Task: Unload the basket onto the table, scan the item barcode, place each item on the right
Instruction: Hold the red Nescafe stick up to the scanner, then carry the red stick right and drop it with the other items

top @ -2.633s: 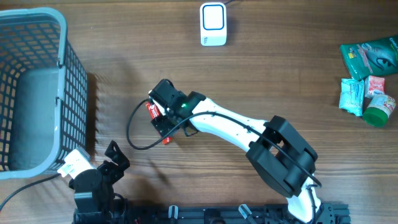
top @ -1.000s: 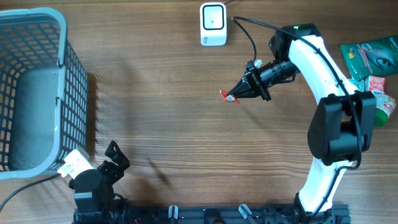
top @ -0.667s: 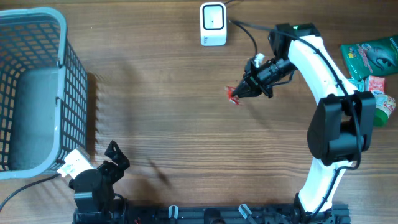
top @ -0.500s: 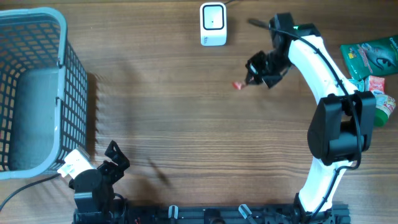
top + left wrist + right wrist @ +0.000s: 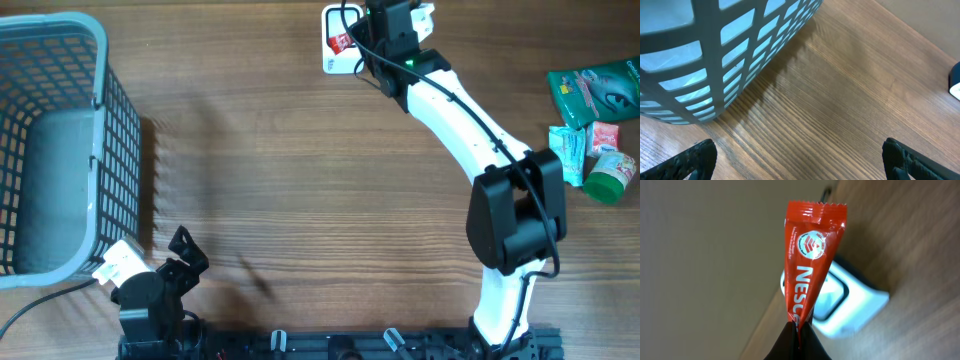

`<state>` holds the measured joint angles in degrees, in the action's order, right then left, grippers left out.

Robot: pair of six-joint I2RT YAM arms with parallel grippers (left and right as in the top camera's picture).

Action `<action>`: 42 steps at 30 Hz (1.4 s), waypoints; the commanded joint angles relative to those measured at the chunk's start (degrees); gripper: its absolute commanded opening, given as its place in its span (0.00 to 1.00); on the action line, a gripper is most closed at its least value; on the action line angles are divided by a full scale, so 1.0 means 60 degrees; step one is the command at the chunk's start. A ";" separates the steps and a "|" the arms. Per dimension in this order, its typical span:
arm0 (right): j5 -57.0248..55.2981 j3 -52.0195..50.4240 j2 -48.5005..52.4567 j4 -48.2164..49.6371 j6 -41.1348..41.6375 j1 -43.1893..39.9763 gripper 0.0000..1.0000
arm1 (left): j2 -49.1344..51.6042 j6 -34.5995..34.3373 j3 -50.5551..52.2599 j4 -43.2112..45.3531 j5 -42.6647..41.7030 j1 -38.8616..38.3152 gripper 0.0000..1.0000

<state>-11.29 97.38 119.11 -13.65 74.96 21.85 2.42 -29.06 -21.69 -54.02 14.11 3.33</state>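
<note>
The right jaws are pinched shut on the bottom corner of a red sachet [image 5: 810, 260], which stands up from them in the right wrist view. White capitals run along the sachet and read "NESC"; the letters after that vanish into the crease at the jaws. Above the lettering sits a round white emblem, and the top edge is a crimped, saw-toothed seal. Just behind the sachet is the white scanner [image 5: 850, 305], its rounded window facing the camera and partly hidden by the wrapper. No writing shows on the scanner.

From overhead, the sachet [image 5: 340, 43] hangs over the middle of the scanner [image 5: 336, 62] at the far edge of the counter [image 5: 300, 200]; whether the two touch cannot be told. The right arm reaches out to it across the counter.

The left jaws stand wide with nothing between them, low over bare wood beside the grey basket [image 5: 715, 60]. The basket [image 5: 60, 140] fills the counter's left end.

At the right edge lie a green pouch [image 5: 597, 90], some small packets [image 5: 566, 155] and a green-lidded cup [image 5: 610, 182]; their print is too small to read.
</note>
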 commanded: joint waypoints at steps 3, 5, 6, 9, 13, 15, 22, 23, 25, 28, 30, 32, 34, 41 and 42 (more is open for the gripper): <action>-0.1585 0.2324 0.2102 0.0007 -0.1537 -0.0069 0.05 | -0.0033 -0.0055 0.0066 0.0022 0.0124 -0.0036 1.00; -0.1614 0.3442 0.2881 -0.0299 -0.1898 -0.0055 0.05 | -0.0033 -0.0058 0.0066 0.0022 0.0124 -0.0036 1.00; -0.1767 0.3967 0.3286 -0.0444 -0.2014 -0.0051 0.05 | -0.0033 -0.0058 0.0066 0.0022 0.0124 -0.0036 1.00; -0.2226 0.4503 0.3923 -0.0557 -0.2025 -0.0066 0.04 | -0.0033 -0.0058 0.0066 0.0025 0.0124 -0.0040 1.00; -0.2157 0.4503 0.4007 -0.0601 -0.2055 -0.0044 0.05 | -0.0033 -0.0058 0.0066 0.0022 0.0124 -0.0036 1.00; -0.2149 0.4503 0.4011 -0.0685 -0.2102 -0.0025 0.05 | -0.0033 -0.0058 0.0066 0.0025 0.0124 -0.0036 1.00; -0.1749 0.4583 0.3978 -0.1067 -0.1880 -0.0029 0.05 | -0.0033 -0.0055 0.0066 0.0025 0.0124 -0.0036 1.00; -0.1588 0.4736 0.3905 -0.1545 -0.1770 -0.0069 0.05 | -0.0033 -0.0058 0.0066 0.0022 0.0124 -0.0036 1.00; -0.1428 0.5100 0.3563 -0.3238 -0.1384 -0.0259 0.05 | -0.0033 -0.0055 0.0066 0.0022 0.0124 -0.0036 1.00; -0.1435 0.5457 0.2787 -0.6783 -0.0889 -0.0863 0.05 | -0.0033 -0.0058 0.0066 0.0022 0.0124 -0.0036 1.00; -0.1435 0.5457 0.2554 -0.8630 -0.1260 -0.1461 0.05 | -0.0033 -0.0055 0.0066 0.0022 0.0124 -0.0036 1.00; -0.1432 0.5340 0.2641 -0.9147 -0.3563 -0.2146 0.05 | -0.0033 -0.0058 0.0066 0.0022 0.0124 -0.0036 1.00; -0.1530 0.4965 0.2779 -0.9009 -0.5643 -0.2790 0.08 | -0.0033 -0.0058 0.0062 0.0022 0.0124 -0.0036 1.00; -0.1912 0.3381 0.3096 -0.8200 -0.9530 -0.5005 0.24 | -0.0033 -0.0058 0.0066 0.0022 0.0124 -0.0036 1.00; -0.1912 0.3384 0.3096 -0.8280 -0.9500 -0.5202 0.25 | -0.0033 -0.0058 0.0066 0.0022 0.0124 -0.0036 1.00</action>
<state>-21.32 118.67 136.35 -62.76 23.92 -6.68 2.42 -29.06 -21.69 -54.02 14.11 3.33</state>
